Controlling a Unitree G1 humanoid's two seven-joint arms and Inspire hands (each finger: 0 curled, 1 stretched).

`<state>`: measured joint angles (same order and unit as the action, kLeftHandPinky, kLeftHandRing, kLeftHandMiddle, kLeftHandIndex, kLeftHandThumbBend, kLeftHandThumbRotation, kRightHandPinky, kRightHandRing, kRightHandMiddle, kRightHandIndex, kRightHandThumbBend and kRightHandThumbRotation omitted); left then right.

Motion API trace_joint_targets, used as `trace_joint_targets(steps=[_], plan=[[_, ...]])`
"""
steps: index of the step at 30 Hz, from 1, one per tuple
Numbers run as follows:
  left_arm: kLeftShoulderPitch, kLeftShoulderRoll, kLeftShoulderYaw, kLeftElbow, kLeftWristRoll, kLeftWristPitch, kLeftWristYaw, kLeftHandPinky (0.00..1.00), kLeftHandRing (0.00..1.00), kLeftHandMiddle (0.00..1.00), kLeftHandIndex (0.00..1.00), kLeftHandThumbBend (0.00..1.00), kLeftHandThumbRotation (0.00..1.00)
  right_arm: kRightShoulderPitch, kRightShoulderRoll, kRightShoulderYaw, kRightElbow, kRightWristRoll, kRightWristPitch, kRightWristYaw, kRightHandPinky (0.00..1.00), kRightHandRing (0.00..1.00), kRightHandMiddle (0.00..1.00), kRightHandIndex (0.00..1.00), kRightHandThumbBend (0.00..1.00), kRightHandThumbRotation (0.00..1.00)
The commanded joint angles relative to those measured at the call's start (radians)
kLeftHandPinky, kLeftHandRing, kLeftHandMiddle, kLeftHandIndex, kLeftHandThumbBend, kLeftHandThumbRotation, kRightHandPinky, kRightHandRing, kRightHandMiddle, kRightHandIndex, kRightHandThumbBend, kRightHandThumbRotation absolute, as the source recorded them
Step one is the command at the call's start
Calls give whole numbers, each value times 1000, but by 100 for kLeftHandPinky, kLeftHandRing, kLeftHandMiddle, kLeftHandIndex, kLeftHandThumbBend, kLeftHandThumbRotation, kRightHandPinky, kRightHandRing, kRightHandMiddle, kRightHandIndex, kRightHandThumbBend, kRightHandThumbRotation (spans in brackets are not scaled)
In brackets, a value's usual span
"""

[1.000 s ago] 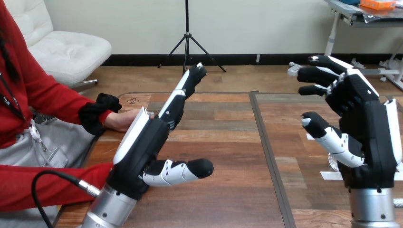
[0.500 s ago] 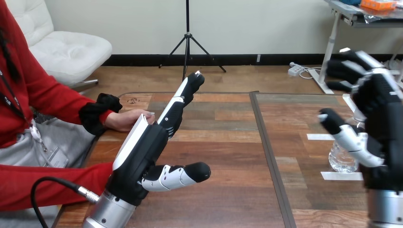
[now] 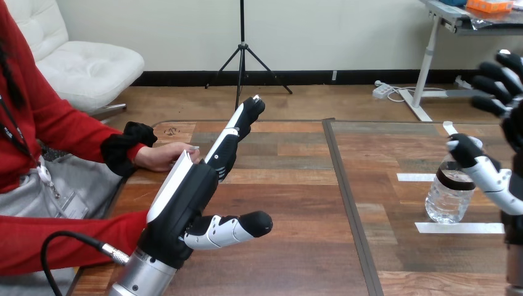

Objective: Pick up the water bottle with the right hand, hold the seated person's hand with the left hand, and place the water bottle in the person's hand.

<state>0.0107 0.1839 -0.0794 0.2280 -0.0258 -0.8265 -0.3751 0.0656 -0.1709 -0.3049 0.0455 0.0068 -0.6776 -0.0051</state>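
My left robot hand point(image 3: 185, 197), fingers straight, is near the person's hand point(image 3: 161, 156); my right robot hand point(image 3: 496, 180), fingers apart, is just beside the water bottle point(image 3: 448, 196).

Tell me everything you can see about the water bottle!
The water bottle is small and clear, and it looks like plastic, with a dark band round its upper part. It stands upright on the wooden table, at the right, between two white tape strips. The right hand is open, and its thumb crosses in front of the bottle's top, hiding the cap. I cannot tell if the thumb touches it.
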Motion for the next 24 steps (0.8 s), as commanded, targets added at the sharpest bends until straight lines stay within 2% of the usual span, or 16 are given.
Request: trace_joint_targets(steps=[1,11,24], plan=[[-20,1,-2,-5,0,-14,10,100,100,100,100,100,77,-79,-23,-10,34,-8,14,-19,80,87,87,88,100,55],[-19,4,-1,0,-12,-14,4,100,100,100,100,100,77,-110,-55,-18,117,-10,11,-32,85,90,89,91,100,52],[-20,15,4,-6,-22,-5,-3,100,100,100,100,100,77,-161,-75,-19,236,-3,1,-31,89,93,90,92,100,47]])
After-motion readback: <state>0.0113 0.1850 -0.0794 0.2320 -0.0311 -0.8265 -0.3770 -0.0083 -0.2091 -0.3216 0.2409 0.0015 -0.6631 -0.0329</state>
